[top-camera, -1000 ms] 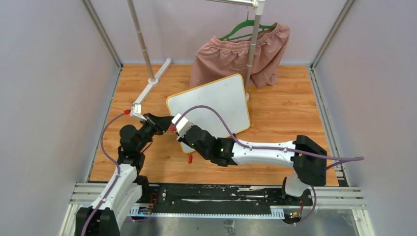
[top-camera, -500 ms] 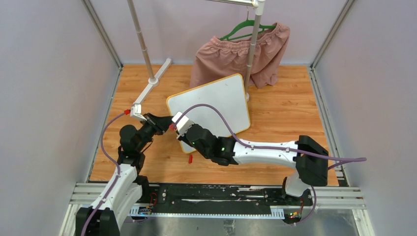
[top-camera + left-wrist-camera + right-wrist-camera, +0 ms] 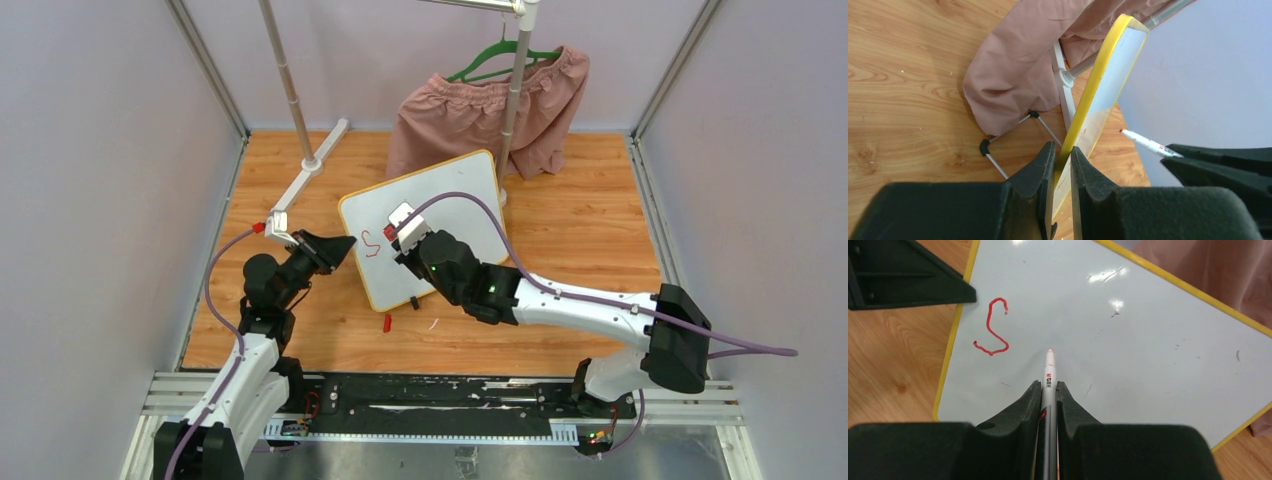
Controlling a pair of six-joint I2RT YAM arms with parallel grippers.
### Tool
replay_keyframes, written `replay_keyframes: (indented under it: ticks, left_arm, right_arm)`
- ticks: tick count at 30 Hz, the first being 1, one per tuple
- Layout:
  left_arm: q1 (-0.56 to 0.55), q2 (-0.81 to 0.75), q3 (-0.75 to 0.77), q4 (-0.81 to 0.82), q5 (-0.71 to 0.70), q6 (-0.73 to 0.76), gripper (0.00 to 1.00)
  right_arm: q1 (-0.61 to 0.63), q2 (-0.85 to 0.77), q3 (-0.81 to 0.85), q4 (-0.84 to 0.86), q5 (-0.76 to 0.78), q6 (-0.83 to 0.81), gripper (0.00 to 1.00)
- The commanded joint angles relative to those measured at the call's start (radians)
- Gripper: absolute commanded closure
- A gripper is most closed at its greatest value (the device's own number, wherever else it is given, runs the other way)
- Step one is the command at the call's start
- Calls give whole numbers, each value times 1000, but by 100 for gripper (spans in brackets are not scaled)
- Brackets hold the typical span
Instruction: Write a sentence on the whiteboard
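Note:
The whiteboard, white with a yellow rim, lies tilted on the wooden floor. Of the sentence only a red "S" shows, near the board's left edge, also in the right wrist view. My left gripper is shut on the board's left rim, one finger on each face. My right gripper is shut on a white marker. The marker's red tip is clear of the board surface, to the right of the "S". The marker also shows in the left wrist view.
Pink shorts hang on a green hanger from a metal rack behind the board. The rack's pole and white foot bar stand at the back left. A red marker cap lies in front of the board. Grey walls enclose the floor.
My right gripper has moved right along the board with the marker, uncovering a red "S". The right arm's base link swung right. The left gripper still holds the rim.

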Motion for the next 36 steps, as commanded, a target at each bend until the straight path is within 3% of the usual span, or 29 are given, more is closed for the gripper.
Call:
replay_keyframes:
  ticks: [1,13,36]
  left_arm:
    - [3,-2,-5,21,12,3,100]
    - [3,4,-9,21,12,4,100]
    - [3,4,-11,22,15,1,100]
  right_arm:
    - [-8,-23,-32,-21,-63,-11,100]
    - [-8,-14,-52,51,-147,-30,100]
    - [-7,98,64,-28,-154,-37,100]
